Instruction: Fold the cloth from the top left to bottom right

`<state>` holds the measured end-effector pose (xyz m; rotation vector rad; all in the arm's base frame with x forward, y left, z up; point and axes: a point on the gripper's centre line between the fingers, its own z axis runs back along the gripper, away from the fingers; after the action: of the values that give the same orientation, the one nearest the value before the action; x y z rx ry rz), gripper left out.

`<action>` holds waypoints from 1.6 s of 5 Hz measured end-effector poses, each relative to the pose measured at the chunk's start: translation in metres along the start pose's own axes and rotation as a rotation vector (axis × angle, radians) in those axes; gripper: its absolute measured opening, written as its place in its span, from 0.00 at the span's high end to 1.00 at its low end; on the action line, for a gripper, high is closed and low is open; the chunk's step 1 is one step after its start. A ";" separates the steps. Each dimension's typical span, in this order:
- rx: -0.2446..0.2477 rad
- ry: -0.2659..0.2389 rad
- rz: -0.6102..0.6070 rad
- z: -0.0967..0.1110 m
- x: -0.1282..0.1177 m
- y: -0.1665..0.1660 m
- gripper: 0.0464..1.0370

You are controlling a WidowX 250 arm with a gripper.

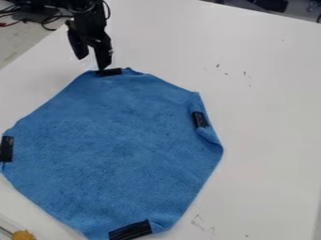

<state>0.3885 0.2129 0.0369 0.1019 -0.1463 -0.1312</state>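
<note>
A blue cloth [119, 145] lies across a white desk [263, 117], its taped top edge just beside the end effector [92, 63]. The gripping fingers stand spread.

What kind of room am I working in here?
Most likely a robotics lab: a black robot gripper hangs over a white table, loose cables lie beside the arm, and the blue cloth carries black strips at its edges.
</note>
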 end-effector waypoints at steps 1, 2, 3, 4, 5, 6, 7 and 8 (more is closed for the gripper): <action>-0.034 0.021 -0.016 -0.009 0.000 -0.004 0.04; -0.053 0.035 0.006 -0.014 -0.005 -0.009 0.04; -0.080 0.042 0.006 -0.022 -0.006 -0.013 0.04; -0.084 0.048 -0.002 -0.025 -0.005 -0.012 0.06; -0.083 0.049 -0.001 -0.027 -0.003 -0.011 0.15; -0.075 0.038 -0.024 -0.028 -0.002 -0.011 0.43; -0.073 0.033 -0.032 -0.029 -0.003 -0.011 0.68; -0.074 0.036 -0.033 -0.029 -0.004 -0.012 0.86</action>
<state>0.3878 0.2044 0.0060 0.0332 -0.1033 -0.1676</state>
